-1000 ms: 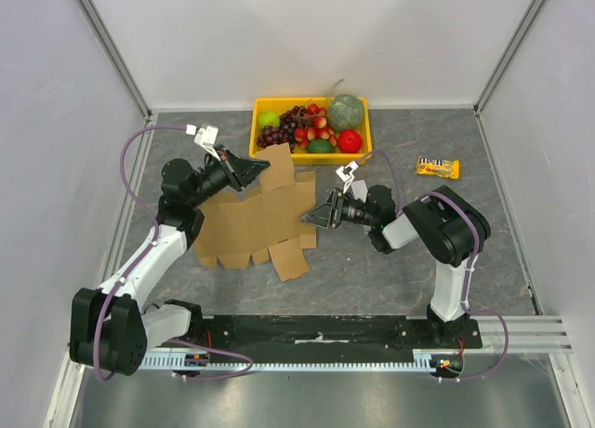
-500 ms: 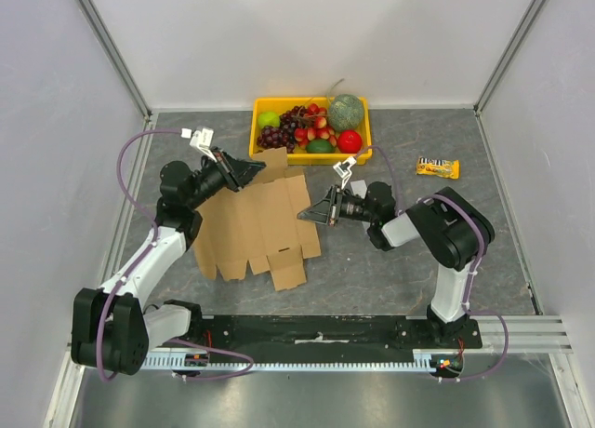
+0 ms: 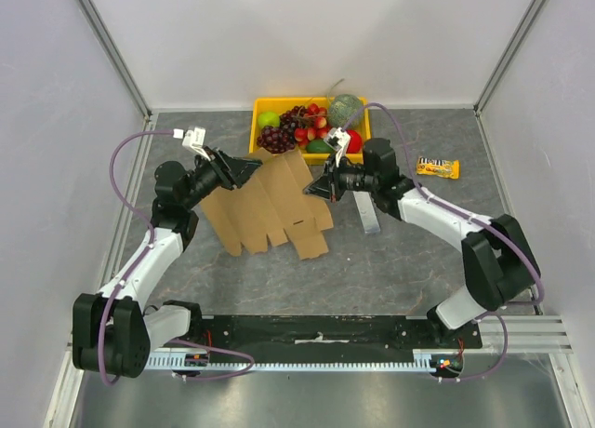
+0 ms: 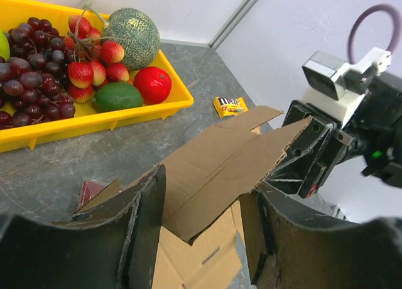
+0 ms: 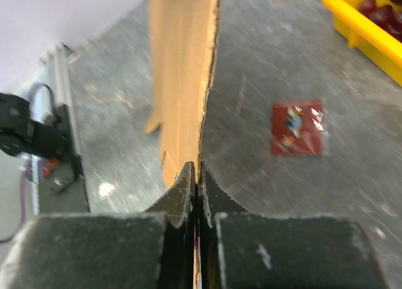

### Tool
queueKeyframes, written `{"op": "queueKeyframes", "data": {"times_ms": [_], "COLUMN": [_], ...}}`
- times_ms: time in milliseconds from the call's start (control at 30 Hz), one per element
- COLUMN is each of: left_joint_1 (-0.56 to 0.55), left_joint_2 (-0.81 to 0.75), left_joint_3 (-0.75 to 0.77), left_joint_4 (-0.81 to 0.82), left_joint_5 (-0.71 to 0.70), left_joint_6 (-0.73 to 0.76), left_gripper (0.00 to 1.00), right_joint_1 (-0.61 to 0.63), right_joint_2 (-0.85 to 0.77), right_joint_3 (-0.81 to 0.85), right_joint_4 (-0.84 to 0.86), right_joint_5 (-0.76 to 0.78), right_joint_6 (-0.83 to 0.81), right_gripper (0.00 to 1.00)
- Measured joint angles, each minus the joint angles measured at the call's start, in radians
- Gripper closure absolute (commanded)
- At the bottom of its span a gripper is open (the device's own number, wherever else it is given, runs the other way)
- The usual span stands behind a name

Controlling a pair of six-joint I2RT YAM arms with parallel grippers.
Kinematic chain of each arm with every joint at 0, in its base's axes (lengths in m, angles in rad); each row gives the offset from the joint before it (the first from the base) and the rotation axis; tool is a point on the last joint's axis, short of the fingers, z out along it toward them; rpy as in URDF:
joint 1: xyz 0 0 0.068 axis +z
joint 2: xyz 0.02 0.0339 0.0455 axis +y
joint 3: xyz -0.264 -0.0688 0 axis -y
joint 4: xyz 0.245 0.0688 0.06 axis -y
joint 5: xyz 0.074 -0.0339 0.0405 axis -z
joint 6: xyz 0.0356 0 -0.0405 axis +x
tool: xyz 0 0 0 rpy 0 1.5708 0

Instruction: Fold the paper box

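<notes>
The paper box [image 3: 270, 209] sits just on the arms' side of the yellow tray [image 3: 254, 121], with its far edge raised close to the tray's near wall and its notched flaps trailing down toward the arm bases. It is a flat die-cut sheet of plain brown cardboard, creased into panels and tilted rather than lying flat. From the right wrist it shows edge-on as a thin upright sheet [image 5: 179, 81].

The right gripper [image 3: 311, 190] is clamped tight on the sheet's edge, on the side below the tray's right half. The left gripper [image 3: 256, 170] is at the sheet's raised corner, below the tray's left end. Its jaws stand apart with a cardboard panel [image 4: 220, 169] running between them, not pinched.

There is bare grey table on the near side of the flaps. A small red packet [image 5: 297, 127] lies flat near the tray's front wall, beside the sheet. A candy bar [image 3: 437, 167] lies well off to the tray's right, apart from everything.
</notes>
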Motion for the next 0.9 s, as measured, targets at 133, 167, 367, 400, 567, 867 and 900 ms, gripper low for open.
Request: {"op": "queueKeyframes", "data": {"times_ms": [133, 167, 367, 400, 567, 867, 900], "left_joint_1": [0.000, 0.000, 0.000, 0.000, 0.000, 0.000, 0.000], "left_joint_2": [-0.001, -0.001, -0.017, -0.024, -0.048, -0.050, -0.048], "left_joint_3": [0.000, 0.000, 0.000, 0.000, 0.000, 0.006, 0.006], "left_joint_4": [-0.022, -0.029, -0.095, -0.111, -0.191, -0.291, -0.292], "left_joint_5": [0.001, 0.001, 0.000, -0.001, -0.028, -0.078, -0.078], "left_joint_6": [0.000, 0.001, 0.025, 0.033, 0.084, 0.147, 0.148], "left_gripper": [0.44, 0.44, 0.44, 0.44, 0.43, 0.47, 0.49], "right_joint_1": [0.000, 0.000, 0.003, 0.004, 0.004, 0.084, 0.098], "right_joint_2": [-0.021, -0.019, 0.049, 0.064, 0.114, 0.107, 0.105], "right_joint_3": [0.142, 0.155, 0.204, 0.207, 0.243, 0.250, 0.250], "right_joint_4": [-0.389, -0.447, -0.796, -0.834, -0.966, -0.948, -0.941], "right_joint_5": [0.082, 0.089, 0.127, 0.142, 0.253, 0.478, 0.506], "right_joint_6": [-0.225, -0.252, -0.367, -0.375, -0.397, -0.396, -0.396], "right_gripper": [1.00, 1.00, 1.00, 1.00, 1.00, 0.98, 0.98]}}
